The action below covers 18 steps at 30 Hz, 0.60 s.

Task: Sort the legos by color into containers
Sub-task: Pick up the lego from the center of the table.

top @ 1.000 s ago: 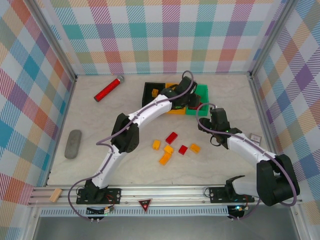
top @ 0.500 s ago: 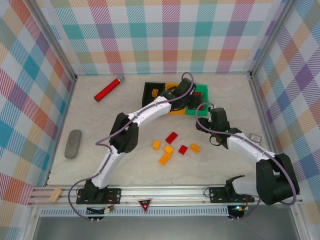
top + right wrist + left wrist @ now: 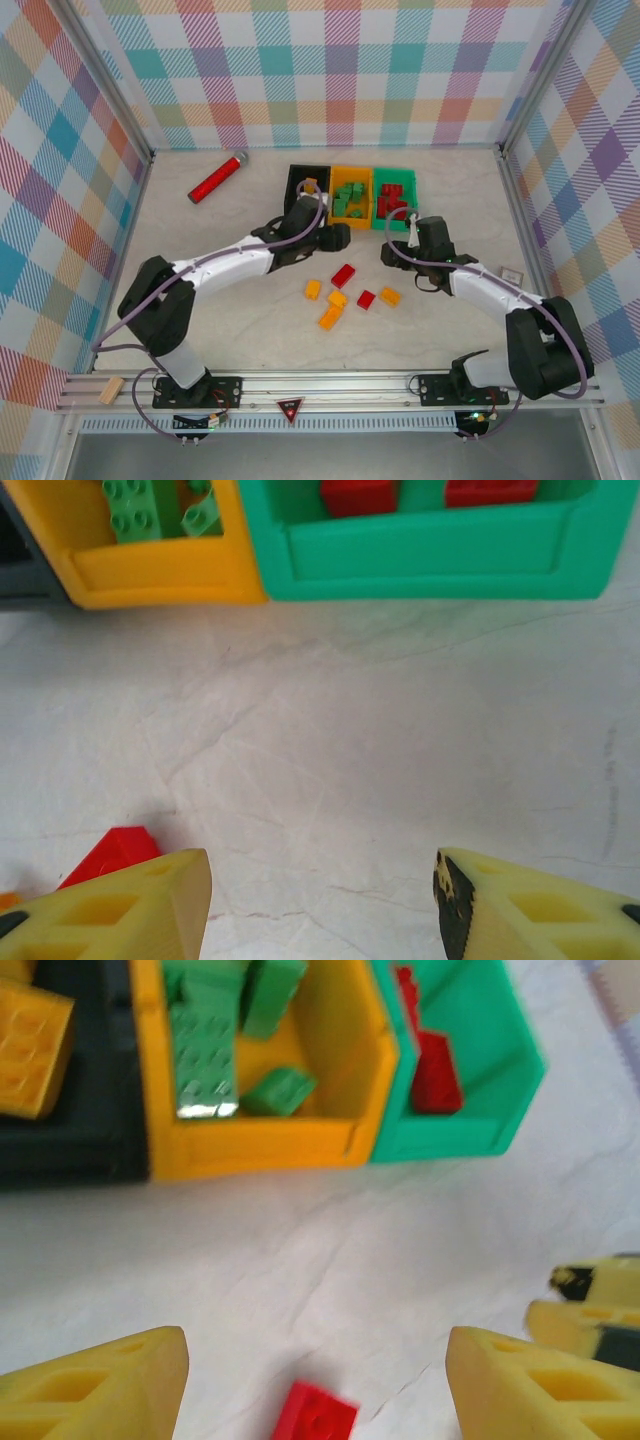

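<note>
We record both claws spread apart and empty: the left gripper (image 3: 315,1352) near a loose red brick (image 3: 314,1419), the right gripper (image 3: 320,868) facing the bins. Green legos (image 3: 350,196) lie in the yellow bin (image 3: 170,575) and red legos (image 3: 394,195) in the green bin (image 3: 430,550). Six loose legos (image 3: 338,298) lie on the table (image 3: 220,300). The rail sticker (image 3: 290,407) is too small to read.
</note>
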{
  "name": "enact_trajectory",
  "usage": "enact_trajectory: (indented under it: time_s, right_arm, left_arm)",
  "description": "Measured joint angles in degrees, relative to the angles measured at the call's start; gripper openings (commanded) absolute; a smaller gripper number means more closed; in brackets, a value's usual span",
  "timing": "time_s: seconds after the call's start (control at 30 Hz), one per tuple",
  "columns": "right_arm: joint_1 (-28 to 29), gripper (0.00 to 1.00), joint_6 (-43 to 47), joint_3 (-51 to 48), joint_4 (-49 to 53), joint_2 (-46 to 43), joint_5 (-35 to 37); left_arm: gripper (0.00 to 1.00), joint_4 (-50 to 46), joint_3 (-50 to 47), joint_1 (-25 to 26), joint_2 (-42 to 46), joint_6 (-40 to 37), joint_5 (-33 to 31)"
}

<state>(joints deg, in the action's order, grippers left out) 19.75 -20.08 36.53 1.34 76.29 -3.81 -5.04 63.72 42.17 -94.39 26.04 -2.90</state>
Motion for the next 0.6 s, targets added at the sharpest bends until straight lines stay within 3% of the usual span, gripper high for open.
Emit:
enact_trajectory:
  time_s: [0.23,0.37,0.6]
  right_arm:
    - [5.0,0.61,0.5,1.9,4.1,0.6,-2.5]
    - [11.2,0.61,0.6,5.3,9.6,0.6,-1.6]
    - [18.1,0.62,-5.9,9.2,13.9,6.1,-1.4]
  left_arm:
    - [0.68,-0.8,-12.8,-0.5,7.8,0.5,-2.7]
    - [0.68,-0.3,-19.8,-0.7,12.8,1.8,-4.2]
    - [0.68,0.8,-24.4,-0.7,16.3,2.7,-6.0]
